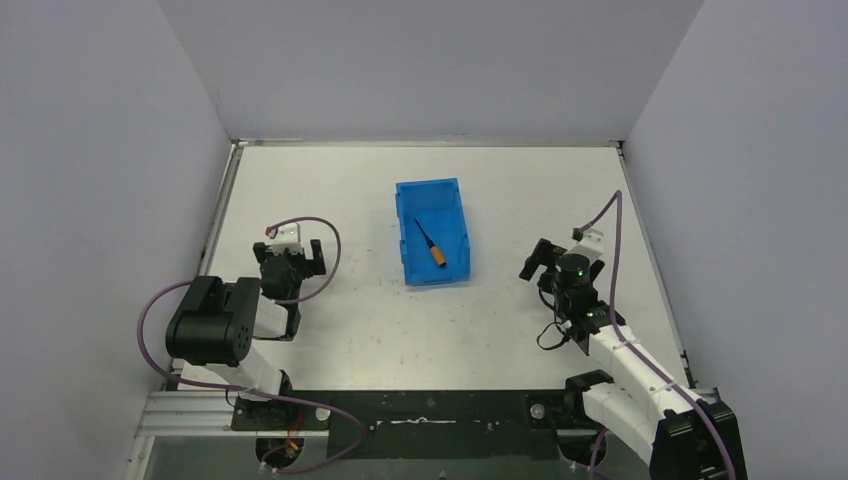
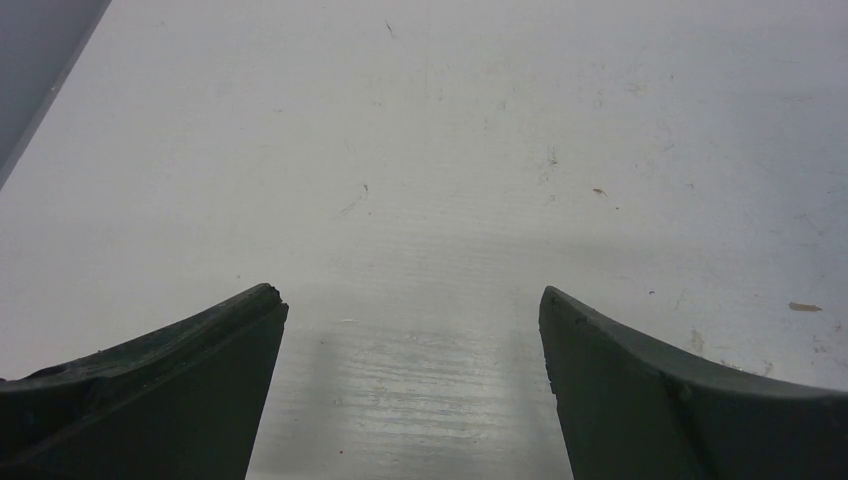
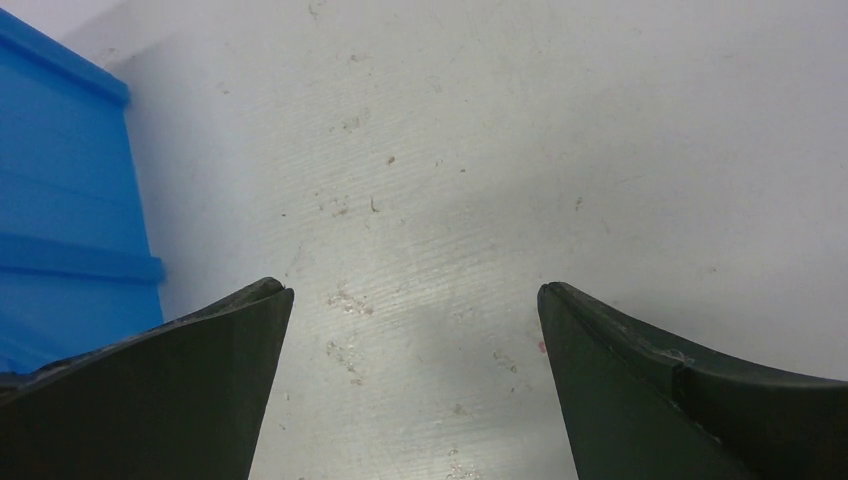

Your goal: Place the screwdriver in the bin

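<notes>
Start wide: the white worktop (image 1: 350, 330) carries one big piece, the blue bin (image 1: 440, 278), sitting about centre and a little toward the far side, between your two arms. Your right hand (image 1: 535, 262) hangs just right of the bin with its fingers spread and nothing between them; its wrist view shows bare worktop in the gap and the bin's blue wall (image 3: 60, 200) at the left edge. Your left hand (image 1: 292, 250) sits well apart on the left, also spread wide and empty over plain worktop. Now the small one: the screwdriver (image 1: 429, 242) lies flat on the bin floor, orange handle toward the near right, thin black shaft pointing far left. So by the look of it, the job reads as done. If you did need to lift it, expect a light, rigid tool; the slim shaft would likely slip or roll, so pinch across the fatter orange handle, coming straight down between the bin walls.
</notes>
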`<move>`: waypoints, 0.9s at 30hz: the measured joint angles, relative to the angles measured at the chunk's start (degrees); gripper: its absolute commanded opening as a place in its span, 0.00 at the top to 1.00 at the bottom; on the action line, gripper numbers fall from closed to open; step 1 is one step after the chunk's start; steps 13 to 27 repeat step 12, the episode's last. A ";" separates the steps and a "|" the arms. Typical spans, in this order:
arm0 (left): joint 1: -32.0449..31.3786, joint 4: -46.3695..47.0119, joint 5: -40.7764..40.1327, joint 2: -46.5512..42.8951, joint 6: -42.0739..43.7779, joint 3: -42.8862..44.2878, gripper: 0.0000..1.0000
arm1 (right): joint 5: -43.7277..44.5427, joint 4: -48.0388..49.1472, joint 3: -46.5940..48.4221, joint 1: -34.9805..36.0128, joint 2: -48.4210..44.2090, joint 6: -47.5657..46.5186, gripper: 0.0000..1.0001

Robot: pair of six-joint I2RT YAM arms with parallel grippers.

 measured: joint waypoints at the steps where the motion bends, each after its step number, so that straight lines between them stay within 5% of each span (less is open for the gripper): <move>1: 0.00 0.02 0.00 0.00 0.00 0.00 0.03 | -0.13 0.92 -0.48 0.00 -0.44 0.02 0.00; 27: 0.00 -0.04 0.00 0.00 0.00 0.00 0.03 | -1.68 2.67 -1.16 0.00 -1.36 0.42 0.00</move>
